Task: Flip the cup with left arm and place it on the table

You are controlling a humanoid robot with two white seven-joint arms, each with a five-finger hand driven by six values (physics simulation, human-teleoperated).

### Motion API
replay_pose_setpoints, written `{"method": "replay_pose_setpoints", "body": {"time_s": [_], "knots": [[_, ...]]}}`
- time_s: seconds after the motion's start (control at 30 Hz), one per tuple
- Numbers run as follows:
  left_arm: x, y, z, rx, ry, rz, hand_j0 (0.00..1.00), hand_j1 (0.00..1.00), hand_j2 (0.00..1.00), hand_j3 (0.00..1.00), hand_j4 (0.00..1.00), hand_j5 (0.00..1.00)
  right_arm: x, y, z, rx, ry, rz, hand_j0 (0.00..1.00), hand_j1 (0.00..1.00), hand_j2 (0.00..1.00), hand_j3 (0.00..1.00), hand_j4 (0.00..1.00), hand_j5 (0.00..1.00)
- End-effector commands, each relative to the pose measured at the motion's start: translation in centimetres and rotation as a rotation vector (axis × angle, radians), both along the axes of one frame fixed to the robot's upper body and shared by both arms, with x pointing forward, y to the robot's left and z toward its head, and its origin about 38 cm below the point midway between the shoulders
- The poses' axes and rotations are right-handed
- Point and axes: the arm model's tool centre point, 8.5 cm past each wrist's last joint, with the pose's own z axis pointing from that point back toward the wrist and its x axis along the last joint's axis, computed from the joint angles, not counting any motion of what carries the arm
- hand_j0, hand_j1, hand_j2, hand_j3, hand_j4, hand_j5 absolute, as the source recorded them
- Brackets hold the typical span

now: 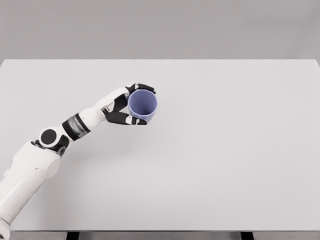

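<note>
the cup (142, 104) sits mouth-up toward our camera, left of the surface's (225, 150) middle, its axis near vertical — we judge it already turned. our left hand (125, 105) wraps it from the left, fingers (145, 88) curled round both sides. what's left is lowering and letting go — straight down.

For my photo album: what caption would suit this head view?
The left hand grips a blue cup, its opening facing the camera, over a white table.
</note>
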Motion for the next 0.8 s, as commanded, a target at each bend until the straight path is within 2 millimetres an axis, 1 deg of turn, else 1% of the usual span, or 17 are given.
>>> {"method": "replay_pose_setpoints", "body": {"time_s": [0.0, 0.1, 0.13, 0.27, 0.33, 0.6, 0.77], "knots": [[-0.02, -0.12, -0.20, -0.002, 0.006, 0.001, 0.74, 0.74, 0.74, 0.74, 0.74, 0.74, -0.02, 0.00, 0.00, 0.000, 0.001, -0.001, 1.00, 1.00, 1.00, 1.00, 1.00, 1.00], [-0.44, -0.14, -0.89, 0.000, 0.021, 0.001, 0.75, 0.75, 0.75, 0.75, 0.75, 0.75, 0.00, 0.00, 0.00, 0.000, -0.001, 0.001, 1.00, 1.00, 1.00, 1.00, 1.00, 1.00], [-0.44, -0.07, -0.89, 0.001, 0.021, 0.002, 0.77, 0.77, 0.77, 0.77, 0.77, 0.77, -0.02, 0.00, 0.00, 0.000, 0.001, -0.001, 1.00, 1.00, 1.00, 1.00, 1.00, 1.00], [-0.46, -0.17, -0.92, 0.001, 0.021, 0.000, 0.95, 0.95, 0.95, 0.95, 0.95, 0.95, 0.04, 0.00, 0.00, 0.000, -0.001, 0.000, 1.00, 1.00, 1.00, 1.00, 1.00, 1.00], [-0.50, -0.25, -0.95, 0.013, 0.016, -0.005, 1.00, 1.00, 1.00, 1.00, 1.00, 1.00, -0.02, 0.00, 0.00, 0.000, 0.001, -0.001, 1.00, 1.00, 1.00, 1.00, 1.00, 1.00], [-0.53, -0.31, -0.95, 0.019, 0.013, -0.008, 1.00, 1.00, 1.00, 1.00, 1.00, 1.00, 0.05, 0.00, 0.00, 0.000, -0.002, 0.000, 1.00, 1.00, 1.00, 1.00, 1.00, 1.00], [-0.39, -0.39, -0.48, 0.012, 0.004, -0.010, 1.00, 1.00, 1.00, 1.00, 1.00, 1.00, -0.02, 0.00, 0.00, 0.000, 0.001, -0.001, 1.00, 1.00, 1.00, 1.00, 1.00, 1.00]]}}
